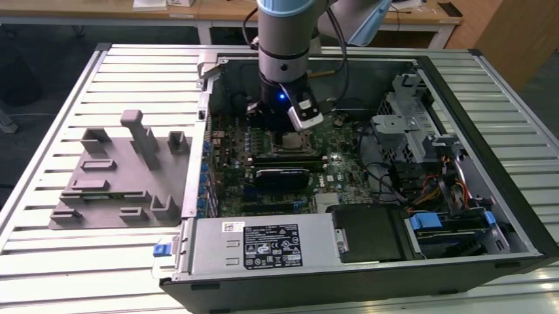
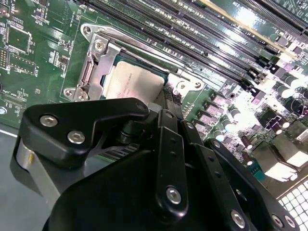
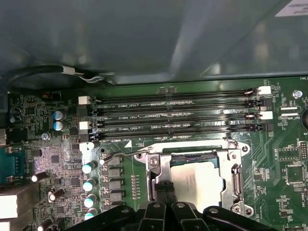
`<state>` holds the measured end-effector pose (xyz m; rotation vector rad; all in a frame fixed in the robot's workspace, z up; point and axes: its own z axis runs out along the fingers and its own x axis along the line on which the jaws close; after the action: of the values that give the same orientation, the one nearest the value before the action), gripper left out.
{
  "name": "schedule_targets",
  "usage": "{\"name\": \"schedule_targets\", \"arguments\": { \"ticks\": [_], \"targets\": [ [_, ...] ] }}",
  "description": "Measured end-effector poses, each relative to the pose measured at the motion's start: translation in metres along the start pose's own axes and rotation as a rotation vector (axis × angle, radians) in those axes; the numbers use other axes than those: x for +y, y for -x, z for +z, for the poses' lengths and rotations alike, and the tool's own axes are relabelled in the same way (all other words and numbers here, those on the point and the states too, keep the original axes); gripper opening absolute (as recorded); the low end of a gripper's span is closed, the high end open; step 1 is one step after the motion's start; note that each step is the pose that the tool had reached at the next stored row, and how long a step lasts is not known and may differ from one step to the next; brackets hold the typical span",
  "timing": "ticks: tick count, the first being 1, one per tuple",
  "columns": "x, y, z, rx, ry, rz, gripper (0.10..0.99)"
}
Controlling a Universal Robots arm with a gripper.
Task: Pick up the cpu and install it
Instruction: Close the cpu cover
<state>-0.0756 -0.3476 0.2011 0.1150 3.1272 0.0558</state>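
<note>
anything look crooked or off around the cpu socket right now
Nothing stands out. In the first wrist view the cpu lies square inside the metal socket frame, its edges parallel to the frame, and the gripper hangs close over one edge.

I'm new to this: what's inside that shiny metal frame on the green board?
A flat silver chip lies there. The gripper covers one edge; what lies beneath it is hidden.
</note>
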Motion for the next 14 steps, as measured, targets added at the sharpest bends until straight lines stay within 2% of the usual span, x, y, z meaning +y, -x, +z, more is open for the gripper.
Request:
{"name": "schedule_targets", "arguments": {
  "ticks": [6,14],
  "targets": [
    [0.0,-0.0003,0.0005,-0.0001,0.0,-0.003,0.106],
    [0.0001,-0.0003,-0.0027,-0.0002,0.0,-0.003,0.106]
  ]
}}
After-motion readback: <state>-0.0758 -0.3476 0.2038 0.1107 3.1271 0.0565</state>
